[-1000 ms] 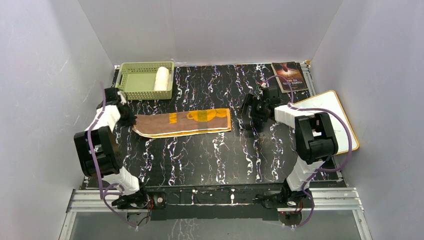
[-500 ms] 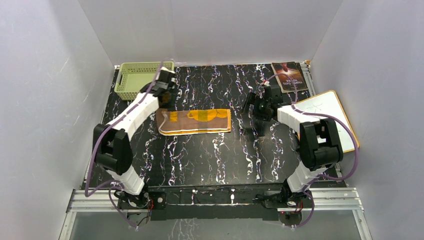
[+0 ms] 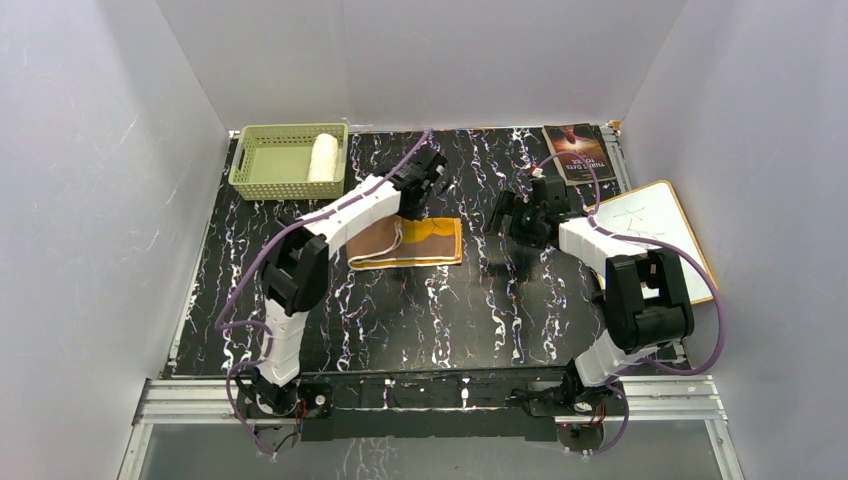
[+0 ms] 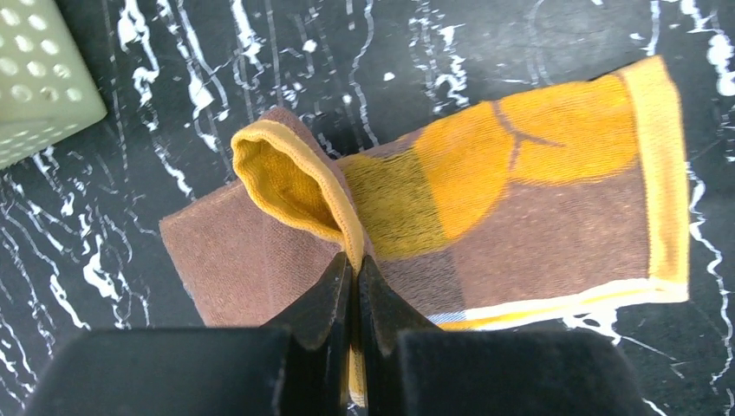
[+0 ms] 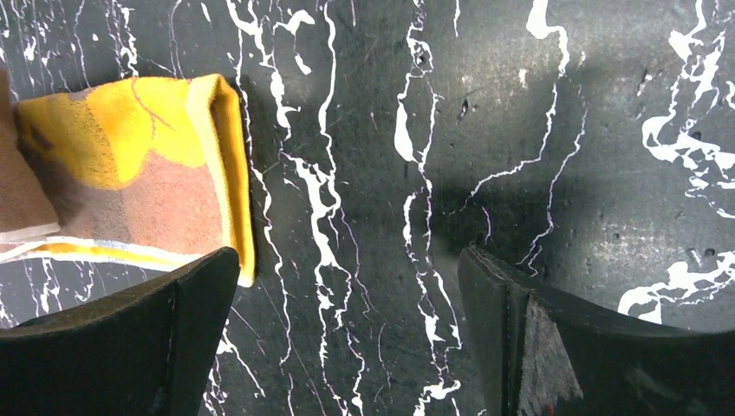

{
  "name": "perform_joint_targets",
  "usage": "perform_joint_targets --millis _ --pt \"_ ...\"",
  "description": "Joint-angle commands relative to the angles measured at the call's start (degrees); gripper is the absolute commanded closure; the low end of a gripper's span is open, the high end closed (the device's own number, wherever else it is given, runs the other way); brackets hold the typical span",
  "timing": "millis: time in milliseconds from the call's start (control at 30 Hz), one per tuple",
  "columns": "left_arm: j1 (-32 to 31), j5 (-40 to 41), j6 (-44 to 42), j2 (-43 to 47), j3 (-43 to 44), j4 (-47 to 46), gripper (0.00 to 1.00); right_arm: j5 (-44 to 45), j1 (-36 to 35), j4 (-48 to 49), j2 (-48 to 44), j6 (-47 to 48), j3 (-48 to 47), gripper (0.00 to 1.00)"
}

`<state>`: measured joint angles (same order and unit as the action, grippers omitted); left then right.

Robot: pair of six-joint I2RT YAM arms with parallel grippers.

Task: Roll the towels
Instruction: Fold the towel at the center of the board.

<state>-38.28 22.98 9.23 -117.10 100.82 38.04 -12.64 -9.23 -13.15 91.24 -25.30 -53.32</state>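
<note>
We are pinching the hem of the orange towel (image 4: 537, 173) in the closed left tool (image 4: 354, 286), right tool (image 5: 347, 299) hanging open nearby; we are aiming for a tight, square roll.

Left hand (image 4: 352, 270) tight, right hand (image 5: 347, 264) wide

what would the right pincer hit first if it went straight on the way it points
The right pincer would likely meet the bare black table between its open fingers; the orange towel lies just beside one finger.
</note>
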Motion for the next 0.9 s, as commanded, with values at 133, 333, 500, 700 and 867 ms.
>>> perform_joint_targets --millis 133,333,500,700,867 --pt "-3.4 -2.2 -0.2 -3.9 10.2 5.7 1.0 1.3 0.2 0.9 -2.7 1.0 1.0 0.02" --pt "-4.8 -4.1 0.6 -5.7 11.6 6.4 1.0 1.2 0.2 1.0 -2.3 1.1 1.3 0.02" --pt "-5.8 -6.0 0.8 -7.4 12.6 7.2 1.0 1.1 0.2 1.3 -2.0 1.1 1.5 0.02" --pt "-7.1 -8.3 1.2 -9.0 12.6 7.4 1.0 1.0 0.2 1.3 -1.6 1.0 1.6 0.02" --pt "-7.5 -9.8 2.8 -9.0 10.5 5.3 0.99 0.9 0.2 1.3 -1.3 1.0 1.7 0.02"
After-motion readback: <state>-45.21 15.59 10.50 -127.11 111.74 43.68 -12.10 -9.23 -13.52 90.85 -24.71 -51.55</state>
